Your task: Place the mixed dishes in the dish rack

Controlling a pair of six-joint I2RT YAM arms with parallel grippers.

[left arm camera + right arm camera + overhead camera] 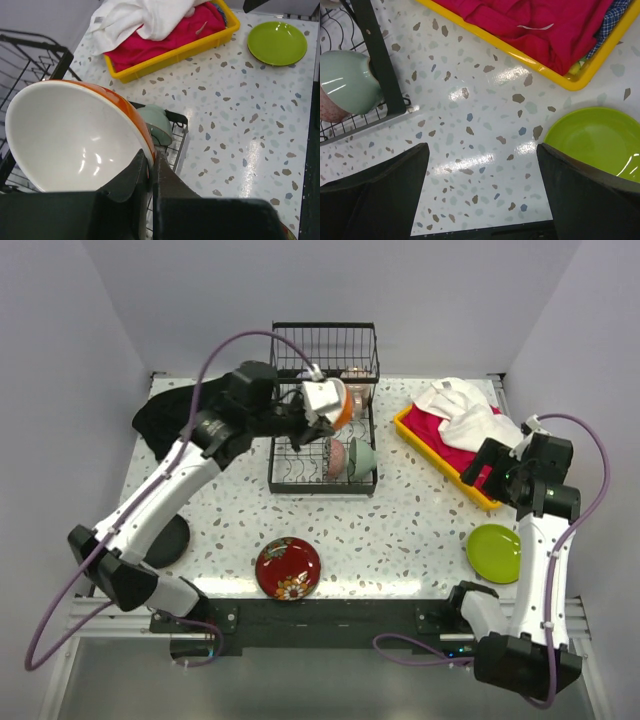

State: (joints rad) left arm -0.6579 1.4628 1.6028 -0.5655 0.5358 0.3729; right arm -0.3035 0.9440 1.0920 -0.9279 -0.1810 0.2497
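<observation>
My left gripper (318, 412) (151, 157) is shut on the rim of a bowl (338, 403) (70, 135), white inside and orange outside. It holds the bowl tilted above the black wire dish rack (322, 489) (57, 62). A pale green bowl (363, 456) (345, 80) and a pinkish dish (337, 458) stand on edge in the rack's lower grid. A red floral plate (288, 567) lies near the table's front. The lime green plate (494, 552) (597, 142) lies at front right, just beside my right gripper (497, 465) (482, 155), which is open over bare table.
A yellow tray (445, 455) (175, 55) of white and pink cloths sits at the back right. A black plate (165, 540) lies at front left, partly under my left arm. A black cloth (165, 415) is heaped at the far left.
</observation>
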